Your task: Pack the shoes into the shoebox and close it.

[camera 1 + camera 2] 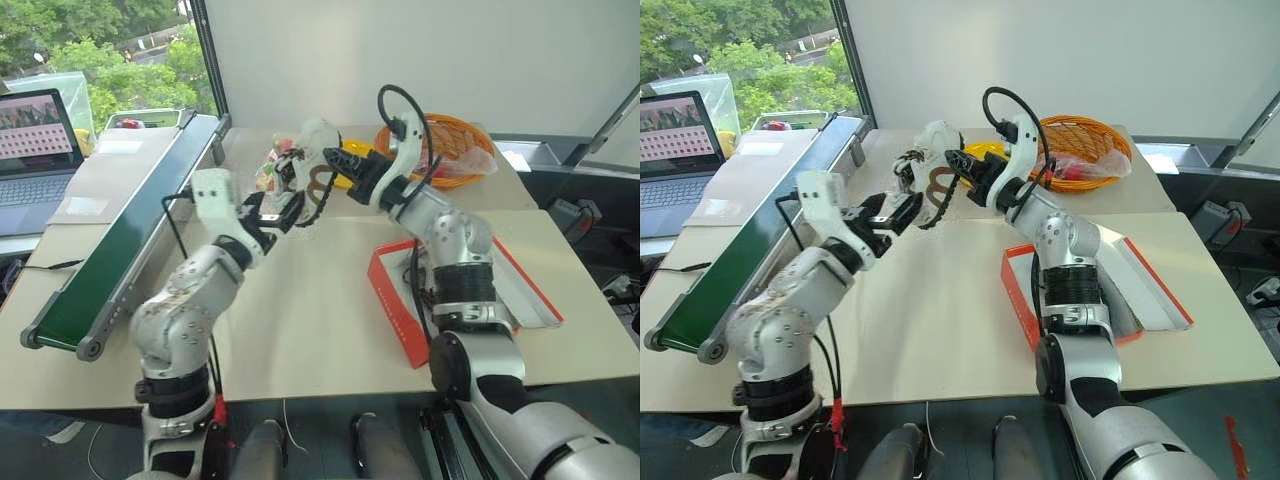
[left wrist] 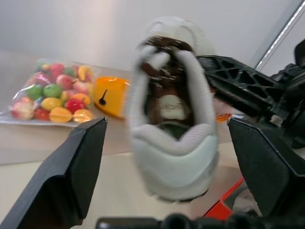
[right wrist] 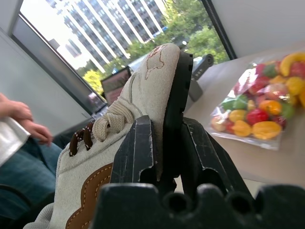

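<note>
Shoe (image 3: 143, 95) in right gripper (image 3: 164, 143), midair.

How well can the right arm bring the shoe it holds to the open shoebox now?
Probably yes. The right end effector is shut on the shoe, and the left end effector stands open around its heel. The shoebox lies open under the right arm, with nothing seen between.

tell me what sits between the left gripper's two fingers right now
The shoe hangs heel-first between the open left gripper's fingers without touching them, plain in the left wrist view. The right gripper is shut on its sole edge.
</note>
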`<state>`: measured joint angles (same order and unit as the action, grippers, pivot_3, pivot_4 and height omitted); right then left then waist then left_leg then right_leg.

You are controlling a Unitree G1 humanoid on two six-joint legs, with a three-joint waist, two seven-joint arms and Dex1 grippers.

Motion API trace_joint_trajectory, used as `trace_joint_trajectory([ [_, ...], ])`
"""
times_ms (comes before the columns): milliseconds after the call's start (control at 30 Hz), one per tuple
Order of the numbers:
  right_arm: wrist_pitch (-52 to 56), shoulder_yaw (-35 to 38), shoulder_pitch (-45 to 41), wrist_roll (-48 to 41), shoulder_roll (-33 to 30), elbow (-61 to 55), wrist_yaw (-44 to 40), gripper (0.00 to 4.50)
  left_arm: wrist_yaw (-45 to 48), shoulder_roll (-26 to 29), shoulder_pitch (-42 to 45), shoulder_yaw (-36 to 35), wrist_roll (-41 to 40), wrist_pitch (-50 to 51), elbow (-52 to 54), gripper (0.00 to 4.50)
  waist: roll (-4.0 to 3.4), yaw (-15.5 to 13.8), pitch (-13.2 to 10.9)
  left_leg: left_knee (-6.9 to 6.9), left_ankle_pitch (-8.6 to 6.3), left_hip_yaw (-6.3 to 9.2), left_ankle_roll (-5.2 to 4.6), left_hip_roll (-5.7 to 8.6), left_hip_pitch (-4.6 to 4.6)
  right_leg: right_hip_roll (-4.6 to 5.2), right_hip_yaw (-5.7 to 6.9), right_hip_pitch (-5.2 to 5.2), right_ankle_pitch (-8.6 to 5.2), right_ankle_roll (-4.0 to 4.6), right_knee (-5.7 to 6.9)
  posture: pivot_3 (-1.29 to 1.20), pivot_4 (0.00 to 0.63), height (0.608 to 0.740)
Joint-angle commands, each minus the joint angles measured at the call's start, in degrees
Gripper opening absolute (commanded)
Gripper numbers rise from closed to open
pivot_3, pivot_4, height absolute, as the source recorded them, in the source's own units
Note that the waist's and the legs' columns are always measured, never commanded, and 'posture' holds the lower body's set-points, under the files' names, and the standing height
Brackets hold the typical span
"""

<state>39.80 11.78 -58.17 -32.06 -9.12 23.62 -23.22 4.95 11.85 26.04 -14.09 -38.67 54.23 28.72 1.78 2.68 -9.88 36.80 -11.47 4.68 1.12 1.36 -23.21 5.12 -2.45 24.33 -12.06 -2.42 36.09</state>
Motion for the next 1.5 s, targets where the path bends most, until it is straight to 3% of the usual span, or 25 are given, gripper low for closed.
trace_joint_trajectory([
  [33,-0.7,-2.5,-2.1,4.6,-7.9,-3.9,-2.8,0.31,3.6,4.0,-0.8,-1.5,-5.4,3.1,5.0,4.33,-0.01,-0.5,0.0,0.00,0.00,0.01,0.00,0.03,-0.03,0.03,0.01,-0.01,-0.01,-0.01,0.00,0.00,0.150,0.740],
  [367,16.2,-12.1,-5.9,7.7,-30.7,-10.6,-16.6,0.31,3.5,1.9,-3.2,4.4,-3.0,0.1,1.1,4.33,-0.07,-0.2,0.0,-0.04,-0.01,-0.01,-0.02,0.04,-0.03,0.05,-0.01,-0.06,-0.02,-0.03,-0.14,0.00,0.150,0.740],
  [600,24.2,-14.9,0.7,5.9,-43.1,-20.7,-26.0,0.31,4.5,0.4,-5.4,8.3,-0.6,-2.6,-0.8,4.33,-0.06,-0.5,0.0,-0.02,-0.04,-0.04,-0.06,0.03,-0.02,0.04,-0.01,-0.12,-0.05,-0.07,-0.20,0.00,0.150,0.740],
  [833,22.0,-17.0,13.1,7.6,-47.2,-28.6,-28.4,0.31,7.4,3.3,-2.4,8.7,0.9,-4.1,-3.1,4.33,-0.06,-0.7,0.0,0.04,-0.04,-0.06,-0.06,0.04,-0.02,0.06,-0.02,-0.14,-0.05,-0.09,-0.18,0.00,0.150,0.740],
  [1500,10.8,-20.5,23.2,12.4,-45.4,-27.2,-31.3,0.31,7.8,10.1,0.6,6.2,-0.8,-0.5,-0.2,4.33,-0.07,-1.1,-0.1,0.06,-0.04,-0.08,-0.06,0.04,0.00,0.06,-0.04,-0.15,-0.08,-0.13,-0.16,0.00,0.150,0.740],
])
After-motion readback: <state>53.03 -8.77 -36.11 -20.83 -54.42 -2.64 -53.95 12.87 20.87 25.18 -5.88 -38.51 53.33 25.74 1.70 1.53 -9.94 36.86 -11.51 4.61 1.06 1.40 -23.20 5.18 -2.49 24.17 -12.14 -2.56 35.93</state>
